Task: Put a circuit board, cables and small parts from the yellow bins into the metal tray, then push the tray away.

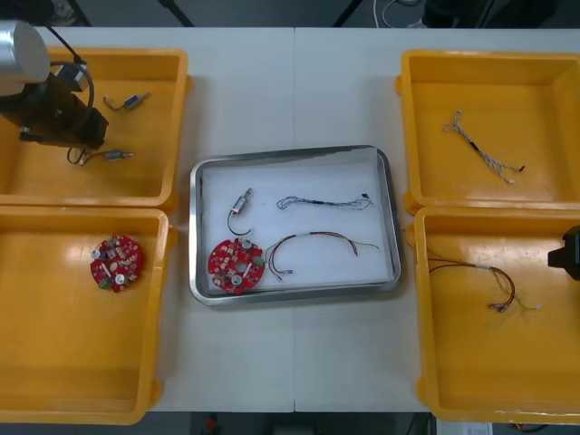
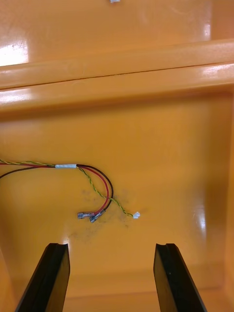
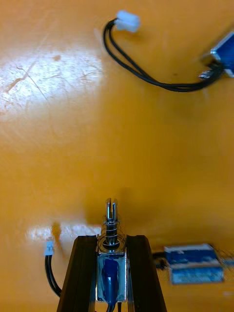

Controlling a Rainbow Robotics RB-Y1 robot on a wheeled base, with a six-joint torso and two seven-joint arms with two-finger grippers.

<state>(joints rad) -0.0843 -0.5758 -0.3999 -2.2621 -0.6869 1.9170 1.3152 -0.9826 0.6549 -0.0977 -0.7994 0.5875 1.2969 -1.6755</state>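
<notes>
In the left wrist view my left gripper [image 3: 111, 239] is shut on a small metal part [image 3: 111, 265] with a blue body and a spring pin, close above the orange bin floor. The front view places this left gripper [image 1: 68, 127] over the far left yellow bin [image 1: 154, 109]. My right gripper [image 2: 112, 246] stands open above the red and yellow cable [image 2: 92, 195]; it shows as the right gripper [image 1: 569, 249] at the near right bin [image 1: 471, 362]. The metal tray [image 1: 195, 227] holds a circuit board [image 1: 236, 265], a small metal part [image 1: 240, 204], a blue and white cable [image 1: 326, 202] and a red and black cable [image 1: 317, 243].
Two more small metal parts [image 3: 192, 263] [image 3: 224, 48] lie in the far left bin, the second on a black cable [image 3: 146, 78]. Another circuit board [image 1: 117, 263] sits in the near left bin [image 1: 54, 344]. The far right bin [image 1: 544, 100] has a blue and white cable [image 1: 480, 149].
</notes>
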